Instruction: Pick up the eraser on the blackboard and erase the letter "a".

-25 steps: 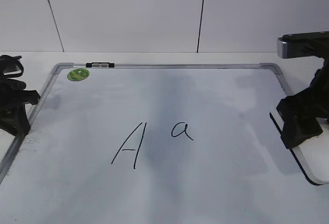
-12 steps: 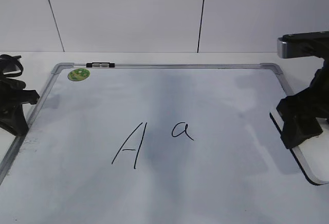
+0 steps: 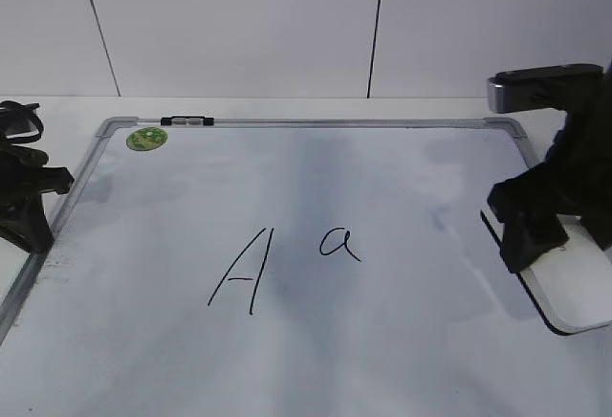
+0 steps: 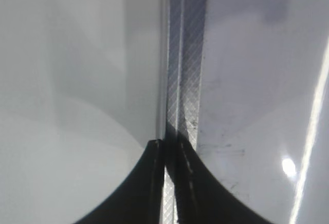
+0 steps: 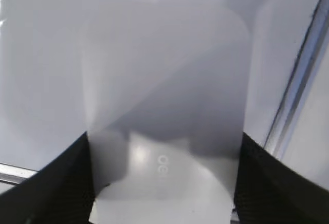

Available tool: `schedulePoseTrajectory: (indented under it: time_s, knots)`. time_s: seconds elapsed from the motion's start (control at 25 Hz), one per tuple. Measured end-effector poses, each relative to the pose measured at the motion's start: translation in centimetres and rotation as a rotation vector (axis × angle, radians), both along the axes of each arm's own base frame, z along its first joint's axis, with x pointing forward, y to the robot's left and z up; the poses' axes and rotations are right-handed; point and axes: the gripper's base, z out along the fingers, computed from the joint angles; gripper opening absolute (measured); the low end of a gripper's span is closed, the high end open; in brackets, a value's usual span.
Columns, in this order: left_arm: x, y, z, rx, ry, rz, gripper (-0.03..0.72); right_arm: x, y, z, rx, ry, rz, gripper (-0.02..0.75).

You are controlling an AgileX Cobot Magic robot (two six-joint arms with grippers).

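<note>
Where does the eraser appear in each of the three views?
Exterior view: the eraser is at the right edge, held by the right end effector.
Left wrist view: not in it.
Right wrist view: the eraser fills the centre, between the dark fingers.
Shared landmark: the blackboard's metal frame.

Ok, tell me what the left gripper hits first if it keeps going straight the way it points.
The left gripper, jaws shut, points along the blackboard's metal frame. It would likely run along that frame rail first; its height above the rail is unclear.
</note>
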Motion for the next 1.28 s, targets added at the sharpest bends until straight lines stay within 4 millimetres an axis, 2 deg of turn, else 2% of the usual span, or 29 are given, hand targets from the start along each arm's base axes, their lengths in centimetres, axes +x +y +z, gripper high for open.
schedulePoseTrajectory:
  time_s: [0.32, 0.48, 0.6, 0.88, 1.28]
  knots:
    - [0.0, 0.0, 0.0, -0.001, 0.000, 0.001, 0.029, 4.0, 4.8, -0.1, -0.030, -0.007, 0.111, 0.559]
    - [0.0, 0.0, 0.0, -0.002, 0.000, 0.001, 0.029, 5.9, 6.5, -0.5, -0.031, -0.013, 0.155, 0.559]
    - [0.0, 0.0, 0.0, -0.003, 0.000, 0.002, 0.029, 7.1, 7.1, -1.2, -0.032, -0.008, 0.168, 0.559]
    - [0.0, 0.0, 0.0, -0.003, 0.000, 0.002, 0.028, 9.2, 8.5, -4.2, -0.029, 0.051, 0.190, 0.559]
    - [0.0, 0.0, 0.0, -0.003, 0.000, 0.002, 0.028, 11.1, 9.6, -6.3, -0.027, 0.071, 0.196, 0.559]
